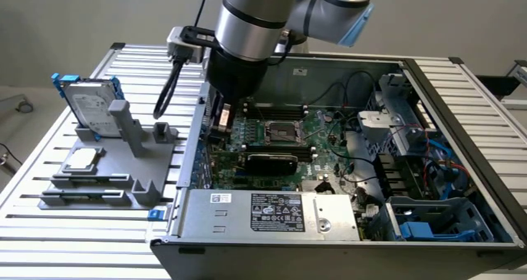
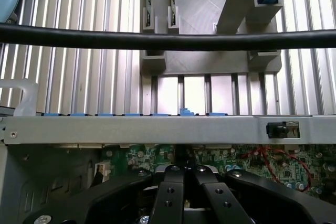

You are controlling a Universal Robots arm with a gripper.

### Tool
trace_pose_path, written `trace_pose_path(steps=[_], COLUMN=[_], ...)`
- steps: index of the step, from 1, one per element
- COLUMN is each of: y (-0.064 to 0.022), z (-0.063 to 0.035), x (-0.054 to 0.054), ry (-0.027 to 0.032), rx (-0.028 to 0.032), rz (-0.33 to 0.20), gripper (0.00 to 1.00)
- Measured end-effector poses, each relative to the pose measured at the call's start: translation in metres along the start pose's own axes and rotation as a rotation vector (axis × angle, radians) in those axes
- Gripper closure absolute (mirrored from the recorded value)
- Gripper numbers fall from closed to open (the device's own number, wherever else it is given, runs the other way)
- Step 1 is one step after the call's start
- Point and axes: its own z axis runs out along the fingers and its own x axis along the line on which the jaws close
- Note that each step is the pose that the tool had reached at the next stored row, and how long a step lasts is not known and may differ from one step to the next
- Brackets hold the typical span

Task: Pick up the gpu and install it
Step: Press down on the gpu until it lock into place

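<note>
i see the arm (image 1: 251, 21) reaching down into the open pc case (image 1: 461, 107) from the upper middle of the exterior frame, wrist low over the motherboard (image 1: 284, 147) near the case's left wall. pincer (image 2: 185, 182) is clenched, fingers (image 2: 170, 192) pressed together just above the board in the wrist view; can't tell if anything is pinched between them. a reddish thin part (image 1: 224, 116) shows just under the wrist in the exterior frame, too hidden to call. gpu (image 1: 270, 163), black rounded shroud, lies on the board at frame centre, below the cpu socket (image 1: 277, 131) and just right of the wrist. grey fixture tray (image 1: 91, 181) sits on the slatted worktop (image 1: 49, 230) at frame left, carrying the hard drive in a blue frame (image 1: 89, 107) upright and a small square silver chip (image 1: 81, 159). power supply (image 1: 272, 213) fills the lower centre. black cable (image 2: 168, 39) crosses the wrist view.
</note>
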Motion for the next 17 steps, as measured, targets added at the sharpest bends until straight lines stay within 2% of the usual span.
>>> trace_pose_path(steps=[5, 7, 8, 10, 13, 17], y=[-0.0056, -0.0074, -0.0086, -0.0118, -0.0163, -0.0232], z=[-0.0063, -0.007, -0.0073, -0.0082, -0.0096, -0.0116], x=[0.0, 0.0, 0.0, 0.0, 0.0, 0.0], ry=[-0.0025, -0.0045, -0.0057, -0.0093, -0.0135, -0.0182], rx=[0.0013, 0.0093, 0.0164, 0.0364, 0.0736, 0.1325], rz=[-0.001, -0.001, -0.001, -0.001, -0.001, 0.0], gripper=[0.89, 0.89, 0.89, 0.89, 0.89, 0.89])
